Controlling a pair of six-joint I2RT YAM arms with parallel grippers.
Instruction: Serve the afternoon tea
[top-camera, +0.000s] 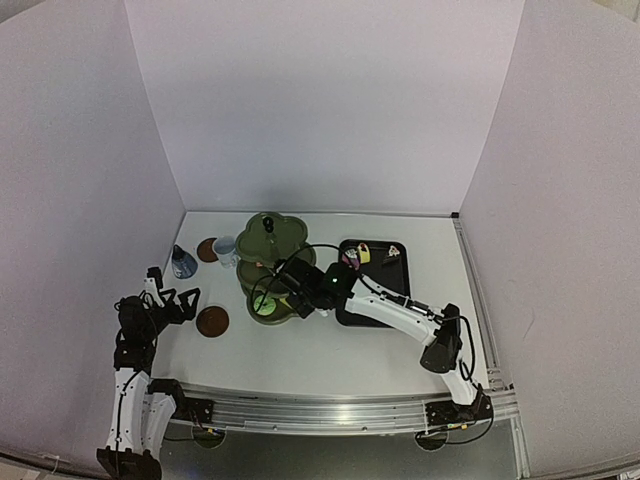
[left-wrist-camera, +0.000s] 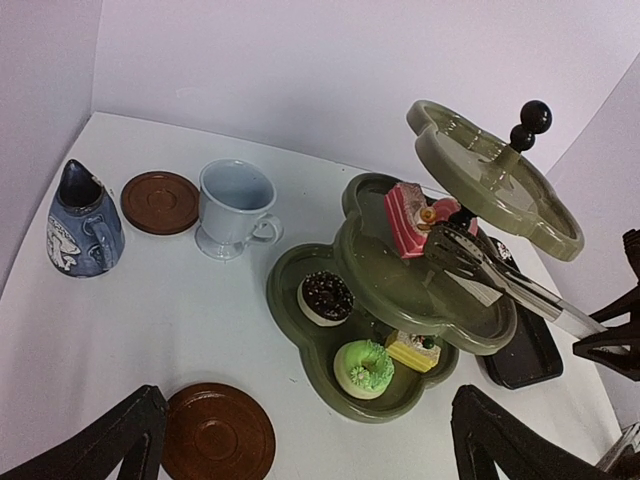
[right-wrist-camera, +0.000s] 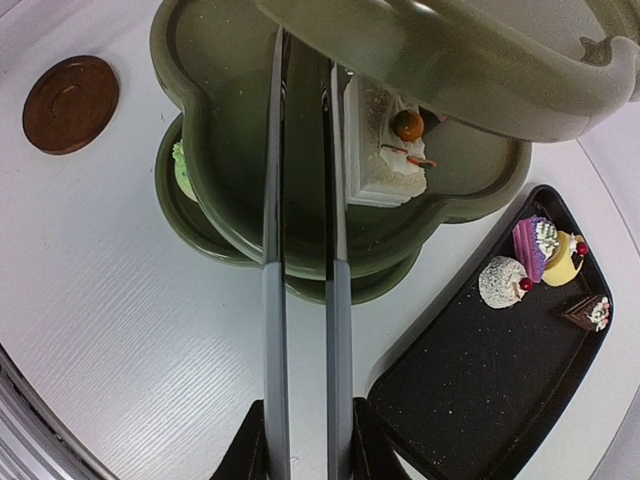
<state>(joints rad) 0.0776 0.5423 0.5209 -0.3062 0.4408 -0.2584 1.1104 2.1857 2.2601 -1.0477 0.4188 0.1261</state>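
The olive-green three-tier stand (top-camera: 270, 240) stands at mid-table. In the left wrist view its bottom tier (left-wrist-camera: 290, 275) holds a chocolate cake (left-wrist-camera: 325, 297), a green cake (left-wrist-camera: 364, 367) and a yellow cake (left-wrist-camera: 413, 350). A pink cake (left-wrist-camera: 408, 218) lies on the middle tier. My right gripper (right-wrist-camera: 305, 440) is shut on the metal tongs (right-wrist-camera: 272, 250). The tong arms stand apart over the middle tier, with a white cake just right of them. My left gripper (left-wrist-camera: 300, 462) is open and empty, near the front coaster (left-wrist-camera: 218, 435). The white mug (left-wrist-camera: 235, 208), blue-grey pot (left-wrist-camera: 80, 220) and second coaster (left-wrist-camera: 160, 202) stand left of the stand.
The black tray (right-wrist-camera: 470, 400), right of the stand, holds a white cake (right-wrist-camera: 500, 282), a purple-pink cake (right-wrist-camera: 530, 248), a yellow cake (right-wrist-camera: 565, 258) and a chocolate cake (right-wrist-camera: 590, 312). White walls enclose the table on three sides.
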